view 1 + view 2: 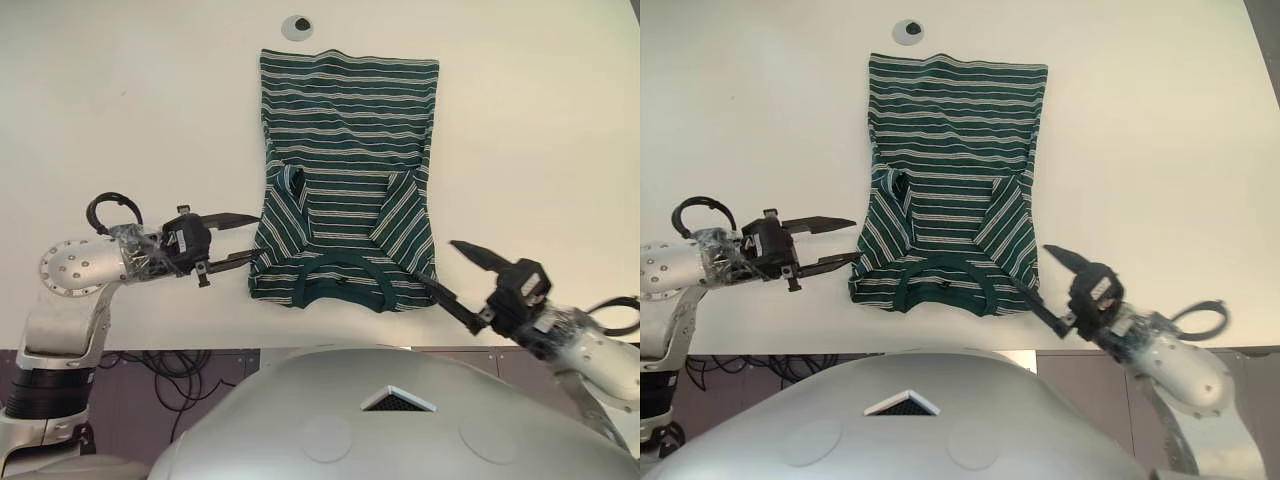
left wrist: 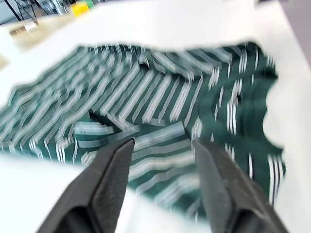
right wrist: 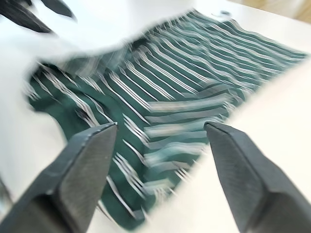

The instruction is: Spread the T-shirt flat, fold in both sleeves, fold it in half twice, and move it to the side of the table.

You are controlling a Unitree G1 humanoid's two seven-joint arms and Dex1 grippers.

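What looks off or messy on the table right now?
Nothing much. The shirt lies flat with both sleeves folded in; the left sleeve looks a bit bunched beside the neater right sleeve. A small grey disc sits beyond the hem.

You have the T-shirt (image 1: pixel 345 150) on the table (image 1: pixel 120 120), between your left gripper (image 1: pixel 255 237) and right gripper (image 1: pixel 435 262).

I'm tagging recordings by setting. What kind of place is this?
Likely a robotics lab, not a home: a plain white table holding a striped T-shirt, and loose black cables on the floor below its near edge.
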